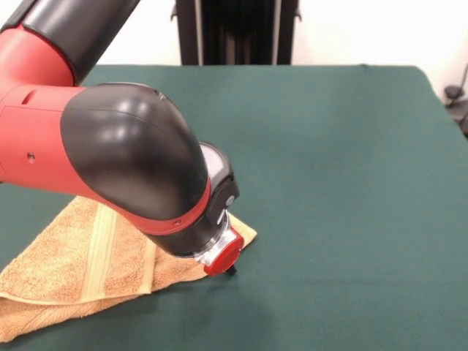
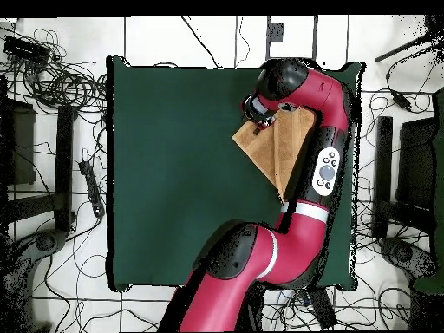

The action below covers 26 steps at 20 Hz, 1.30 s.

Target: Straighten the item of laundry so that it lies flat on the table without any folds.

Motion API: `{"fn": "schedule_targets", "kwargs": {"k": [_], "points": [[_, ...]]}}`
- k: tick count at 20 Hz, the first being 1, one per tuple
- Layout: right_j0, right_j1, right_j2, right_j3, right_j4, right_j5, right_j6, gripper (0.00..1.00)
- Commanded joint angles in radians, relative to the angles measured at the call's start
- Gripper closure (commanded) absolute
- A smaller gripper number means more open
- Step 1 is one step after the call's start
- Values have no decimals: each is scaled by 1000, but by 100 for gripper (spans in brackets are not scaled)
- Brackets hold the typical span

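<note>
While the gripper (image 1: 231,270) sits low at the towel's (image 1: 80,267) corner, only a dark tip shows under the red wrist flange, so can't tell if it's spread, closed or clamped on cloth

Arm (image 1: 124,164) comes down over the towel and hides part of it. Towel is orange-tan terry, folded into a rough triangle with a doubled edge along its near side and a ribbed band across it, so not flat. Overhead, the towel (image 2: 279,149) lies near one corner of the green table (image 2: 173,165), close to the table edge, partly under the arm (image 2: 325,130). Cables litter the floor (image 2: 52,87) around the table
</note>
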Motion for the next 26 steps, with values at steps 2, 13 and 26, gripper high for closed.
{"fn": "schedule_targets", "kwargs": {"k": [2, 13, 26], "points": [[2, -7, 183, 104, -72, 6, 199, 0], [-43, -32, 292, 92, -233, 109, 74, 0], [-50, -49, 373, 94, -378, 121, 53, 0]]}}
